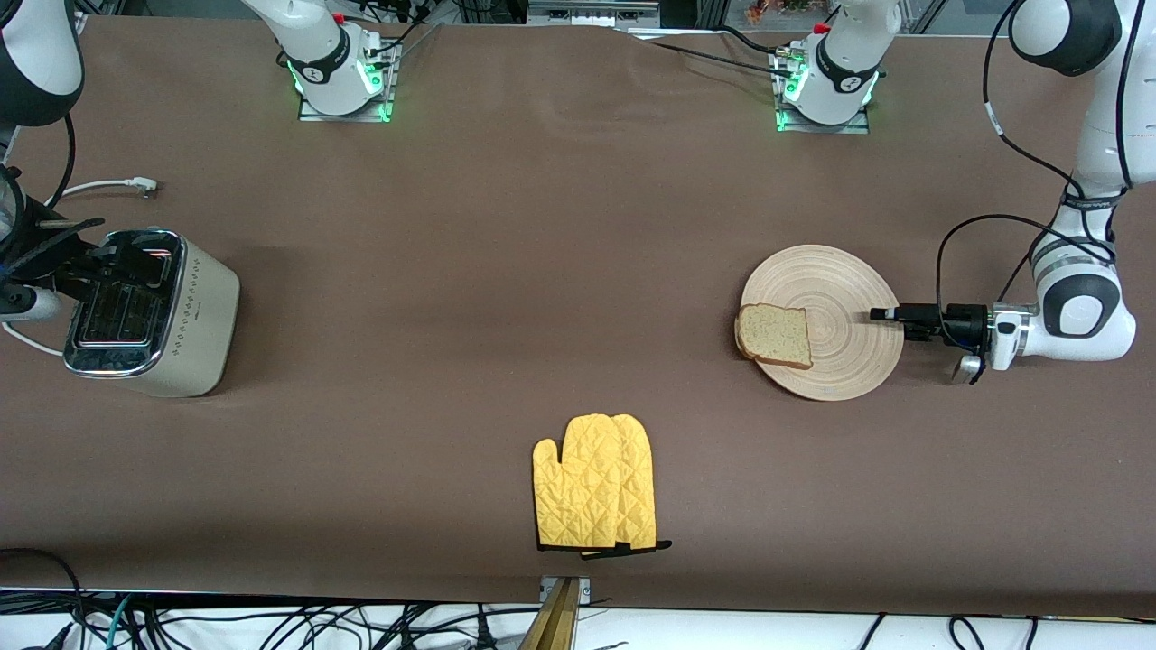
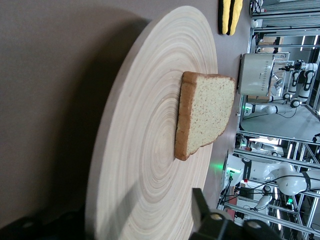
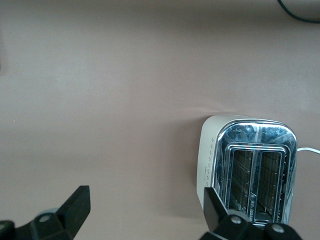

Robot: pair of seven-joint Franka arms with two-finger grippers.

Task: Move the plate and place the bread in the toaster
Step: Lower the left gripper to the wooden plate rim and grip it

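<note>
Plate: the round wooden plate (image 1: 844, 280) lies on the table (image 1: 506, 235) near the end where my left arm stands.
Bread: the bread (image 1: 775, 335) lies flat on the plate, at the plate's edge that faces the toaster's end of the table.
Left gripper: my left gripper (image 1: 880, 313) is low at the plate's rim, on the side away from the bread. In the front view its tips look close together. They do not pinch the rim.
Left wrist view: here I see the plate (image 2: 150, 165) from the side with the bread (image 2: 207, 115) on it. One dark finger (image 2: 202, 212) sits over the rim and the other one is under it. That does not show in the front view.
Toaster: the toaster (image 1: 153, 311) stands near the table edge at my right arm's end, well apart from the plate.
Right gripper: my right gripper (image 3: 145, 210) hangs over that end of the table, its fingers wide apart. The toaster (image 3: 250, 170) and its two slots show from above.
Mitt: a yellow oven mitt (image 1: 594, 495) lies near the table edge closest to the front camera, between the plate and the toaster. Nothing else lies between them.
</note>
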